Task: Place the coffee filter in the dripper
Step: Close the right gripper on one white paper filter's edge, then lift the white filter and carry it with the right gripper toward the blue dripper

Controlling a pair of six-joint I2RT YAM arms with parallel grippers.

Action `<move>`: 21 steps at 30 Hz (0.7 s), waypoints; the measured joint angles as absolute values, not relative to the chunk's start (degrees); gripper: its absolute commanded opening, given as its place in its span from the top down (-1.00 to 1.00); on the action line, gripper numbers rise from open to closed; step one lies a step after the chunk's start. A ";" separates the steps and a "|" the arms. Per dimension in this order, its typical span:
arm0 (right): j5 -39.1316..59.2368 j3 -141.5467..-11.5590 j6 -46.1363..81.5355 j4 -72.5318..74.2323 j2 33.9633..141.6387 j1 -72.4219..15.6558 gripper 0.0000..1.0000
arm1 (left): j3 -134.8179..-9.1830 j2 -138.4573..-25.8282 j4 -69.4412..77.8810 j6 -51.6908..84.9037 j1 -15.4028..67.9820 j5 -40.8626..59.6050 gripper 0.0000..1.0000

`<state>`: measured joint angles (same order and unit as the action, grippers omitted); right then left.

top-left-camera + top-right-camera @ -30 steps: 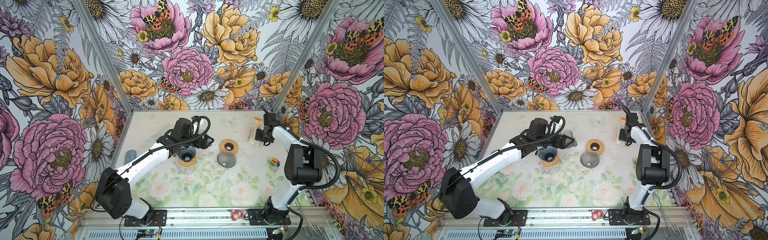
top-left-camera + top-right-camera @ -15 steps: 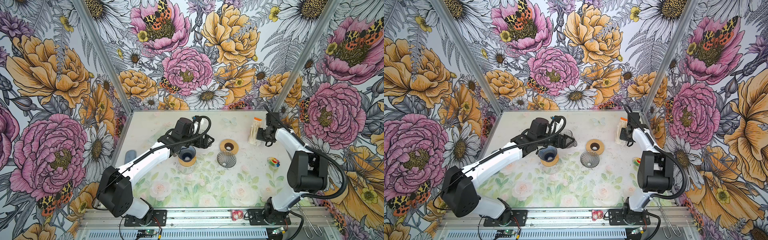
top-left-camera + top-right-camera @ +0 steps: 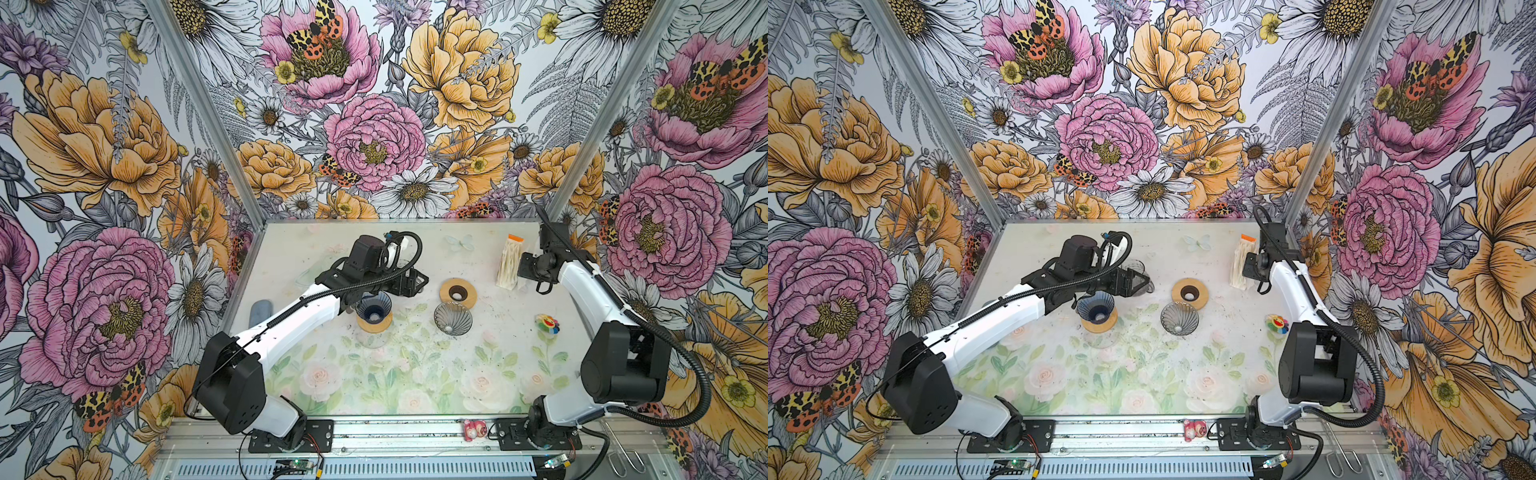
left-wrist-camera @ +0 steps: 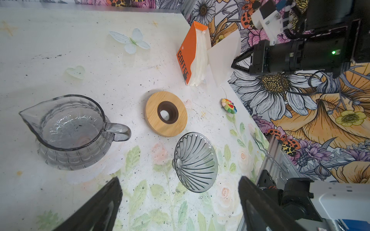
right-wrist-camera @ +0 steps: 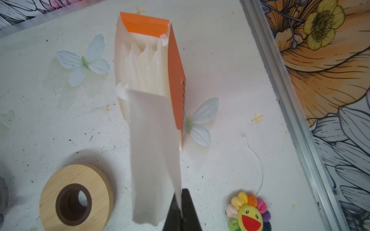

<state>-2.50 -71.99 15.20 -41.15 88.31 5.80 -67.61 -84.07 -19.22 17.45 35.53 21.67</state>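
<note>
Right hand [image 5: 181,200] pinches one edge of the coffee filter [image 5: 154,160] beside the open orange box [image 5: 176,80]

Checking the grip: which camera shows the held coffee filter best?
The right wrist view: the coffee filter hangs mid-frame, pinched by the shut right end effector. The left wrist view shows it smaller, beside the filter box. In both top views it is barely visible.

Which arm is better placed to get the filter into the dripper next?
Right. The right gripper is shut on the coffee filter, just by the orange pack. The left gripper is open and empty.
</note>
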 measured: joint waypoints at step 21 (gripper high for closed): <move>1.52 -71.59 13.56 -45.41 77.21 4.64 1.00 | -69.34 -84.88 -19.03 17.43 35.51 21.69 -0.85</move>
